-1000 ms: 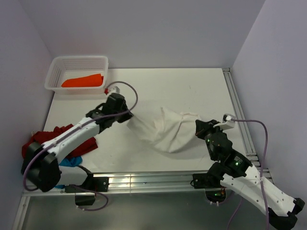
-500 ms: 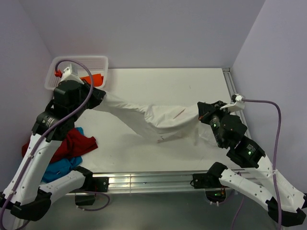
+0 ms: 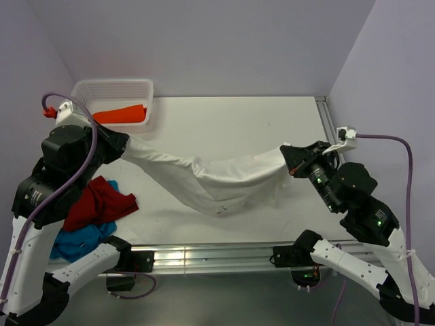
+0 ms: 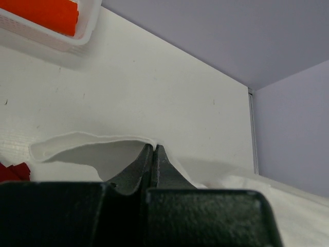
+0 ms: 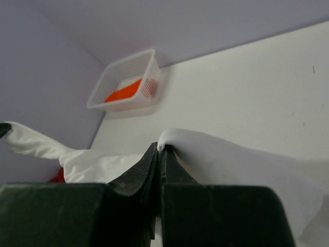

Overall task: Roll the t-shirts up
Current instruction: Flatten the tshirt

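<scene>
With jaws clenched on opposite edges of the white t-shirt [image 3: 217, 182], the left gripper [image 3: 124, 145] at mid-left and the right gripper [image 3: 291, 160] at mid-right hold it sagging mid-frame over the table [image 3: 238, 119]; lowering both ends evenly and taut should lay it flat for rolling.

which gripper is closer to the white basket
Left. The left gripper, shut on the white t-shirt, sits just on the near side of the basket; the right gripper holds the shirt's other end, far off to the right.
</scene>
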`<state>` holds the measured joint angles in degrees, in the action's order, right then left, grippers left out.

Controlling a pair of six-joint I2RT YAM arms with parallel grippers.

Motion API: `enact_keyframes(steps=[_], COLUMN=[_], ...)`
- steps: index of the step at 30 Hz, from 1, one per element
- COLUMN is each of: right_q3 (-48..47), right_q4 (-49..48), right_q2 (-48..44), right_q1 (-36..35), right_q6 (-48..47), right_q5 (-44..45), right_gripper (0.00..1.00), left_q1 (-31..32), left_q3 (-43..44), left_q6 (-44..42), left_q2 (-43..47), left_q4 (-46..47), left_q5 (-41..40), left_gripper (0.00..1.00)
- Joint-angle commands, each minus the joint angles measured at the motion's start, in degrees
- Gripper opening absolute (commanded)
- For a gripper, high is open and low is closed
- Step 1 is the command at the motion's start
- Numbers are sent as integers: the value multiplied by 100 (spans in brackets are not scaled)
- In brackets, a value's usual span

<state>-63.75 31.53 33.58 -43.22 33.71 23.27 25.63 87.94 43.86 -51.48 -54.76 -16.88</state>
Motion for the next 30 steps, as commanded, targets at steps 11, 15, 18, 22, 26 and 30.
enact_keyframes(steps=[11,15,18,22,26,30], right_q3=[-857,-1000,-605,683,1800,2462], right_q4=[433,477,381,22,-489,-744], right_q2=[2713,2988,2786,2391,1969,2038], right_q1=[33,42,138,550,824,894], right_q6=[-303,-392,-366,-129,91,241], right_q5=[-217,-156,-226,-619,-964,-947], right_gripper=[42,83,82,76,72,72], left_q1=[-531,-717,-735,-726,-507,46], left_q3=[-1060,-911,-1050,-1454,-2017,-2789], left_q6=[-465,-545,-597,-615,-492,-176], left_q2=[-1846,-2006,-1761,-1129,-583,-161], left_q4=[1170,915,941,1196,1336,1512], left_q5=[133,-436,-291,498,1072,1100], left_gripper=[0,25,57,67,67,68])
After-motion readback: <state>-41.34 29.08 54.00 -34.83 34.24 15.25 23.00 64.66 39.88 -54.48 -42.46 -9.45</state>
